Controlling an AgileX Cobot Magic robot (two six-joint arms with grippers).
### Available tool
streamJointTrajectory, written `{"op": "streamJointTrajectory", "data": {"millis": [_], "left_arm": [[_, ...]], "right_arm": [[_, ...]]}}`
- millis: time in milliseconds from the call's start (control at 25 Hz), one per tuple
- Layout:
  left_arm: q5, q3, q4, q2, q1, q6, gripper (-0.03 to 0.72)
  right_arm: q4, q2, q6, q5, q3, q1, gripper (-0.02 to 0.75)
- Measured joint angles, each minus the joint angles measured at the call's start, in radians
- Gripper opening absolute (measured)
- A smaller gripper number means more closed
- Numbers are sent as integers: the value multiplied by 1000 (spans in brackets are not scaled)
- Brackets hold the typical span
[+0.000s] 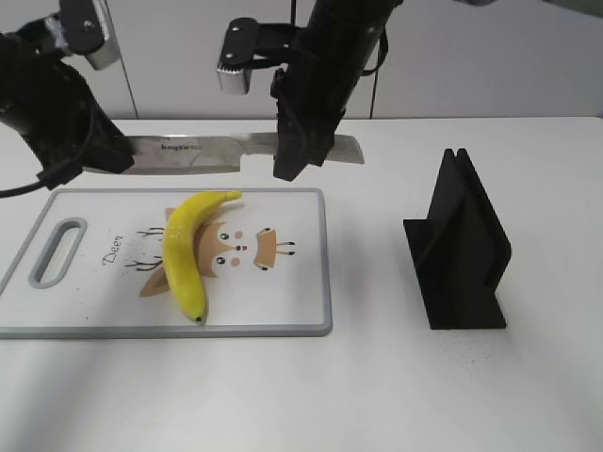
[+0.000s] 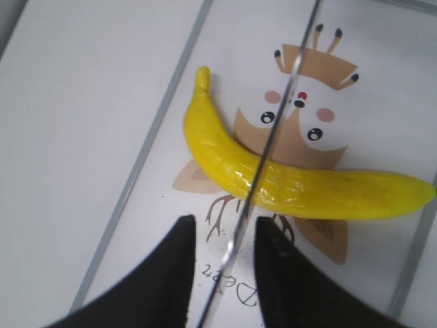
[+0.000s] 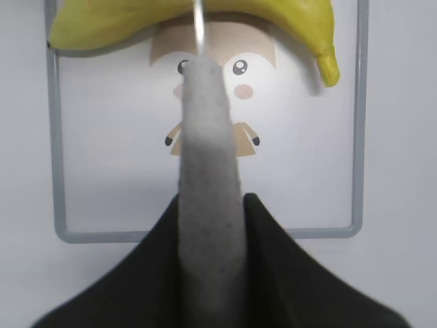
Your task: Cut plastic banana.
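White tabletop and a pale wall make a plain setting for what looks like the end of the cut; the right gripper (image 3: pixel 208 205) has its dark fingers closed on the grey handle of the knife (image 1: pixel 240 151), and the left gripper (image 2: pixel 222 239) is opening its two pads to let go of the far end of the blade, so the right arm is left to carry it in the air. Straight below the blade, a clear gap down, lies the plastic banana (image 1: pixel 188 250), whole and unmarked, resting on the white cutting board (image 1: pixel 301 282) with the cartoon deer print. From the left wrist the steel edge runs right across the banana's middle, which suggests the line-up is done. I'd judge the knife is fetched and positioned, the lowering and the cut itself are over, and it is now being lifted away to be put back. Off to the right gripper's outer side stands the black knife stand (image 1: pixel 459 247), empty
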Motion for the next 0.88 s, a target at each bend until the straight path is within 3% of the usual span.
{"op": "streamJointTrajectory", "data": {"millis": [120, 240, 480, 880], "left_arm": [[2, 5, -22, -46, 5, -11, 546], [-4, 6, -26, -95, 5, -64, 634], [-45, 6, -15, -209, 6, -233, 637], [-62, 8, 230, -383, 6, -719, 609]], "right_arm": [[-14, -43, 25, 2, 36, -5, 181], [-25, -82, 42, 2, 79, -6, 180], [-40, -185, 149, 6, 111, -7, 180], [-107, -399, 564, 8, 150, -9, 179]]}}
